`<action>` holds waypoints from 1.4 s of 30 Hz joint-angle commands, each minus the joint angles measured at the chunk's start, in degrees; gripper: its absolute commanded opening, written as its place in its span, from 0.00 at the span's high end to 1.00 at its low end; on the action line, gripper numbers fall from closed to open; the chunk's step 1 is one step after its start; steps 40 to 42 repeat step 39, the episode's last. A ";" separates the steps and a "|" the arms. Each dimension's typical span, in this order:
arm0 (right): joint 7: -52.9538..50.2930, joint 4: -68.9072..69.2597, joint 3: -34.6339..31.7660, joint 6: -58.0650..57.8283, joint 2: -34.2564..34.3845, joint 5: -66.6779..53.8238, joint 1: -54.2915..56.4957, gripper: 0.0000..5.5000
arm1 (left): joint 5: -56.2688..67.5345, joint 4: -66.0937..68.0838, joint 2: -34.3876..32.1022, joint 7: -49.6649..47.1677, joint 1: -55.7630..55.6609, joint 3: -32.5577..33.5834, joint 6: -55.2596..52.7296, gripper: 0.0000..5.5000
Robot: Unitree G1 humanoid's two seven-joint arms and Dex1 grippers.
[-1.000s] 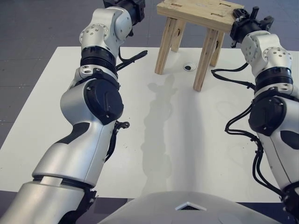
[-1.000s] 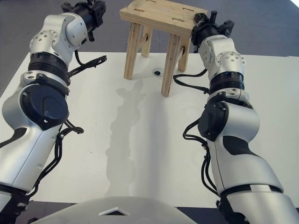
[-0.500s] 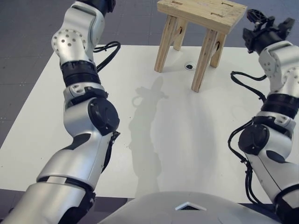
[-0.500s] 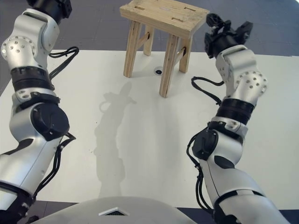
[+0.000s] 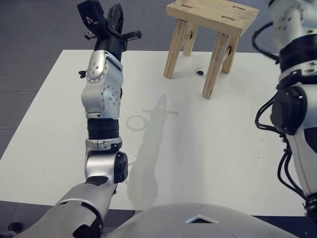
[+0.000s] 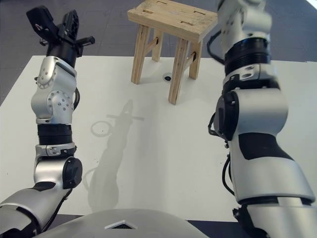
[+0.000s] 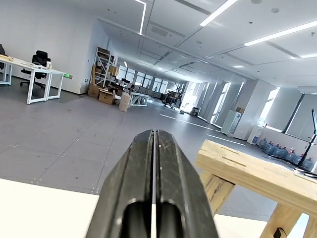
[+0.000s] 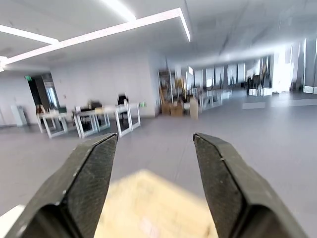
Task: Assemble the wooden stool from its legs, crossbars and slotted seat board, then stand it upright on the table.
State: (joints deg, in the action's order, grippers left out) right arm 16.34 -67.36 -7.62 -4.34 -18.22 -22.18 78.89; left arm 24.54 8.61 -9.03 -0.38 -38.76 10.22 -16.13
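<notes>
- Stool: pale bare wood, matt and unvarnished, with the grain showing and rougher cut edges at the slots.
- Table: white top, smooth, with a faint sheen.
- Left claw: black, matt, plastic-looking, finely scuffed.
- Right claw: dark, matt, plastic-looking.

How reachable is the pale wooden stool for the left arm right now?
Probably yes: the left gripper hangs raised beside the pale wooden stool, with open air over the white table between them. Its fingers are shut, so they would need opening first.
</notes>
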 commanded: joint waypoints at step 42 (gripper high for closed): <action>-17.49 91.63 11.17 -14.39 11.83 20.79 -81.61 0.48 | -21.82 -21.87 3.28 3.26 32.08 -16.34 5.66 0.89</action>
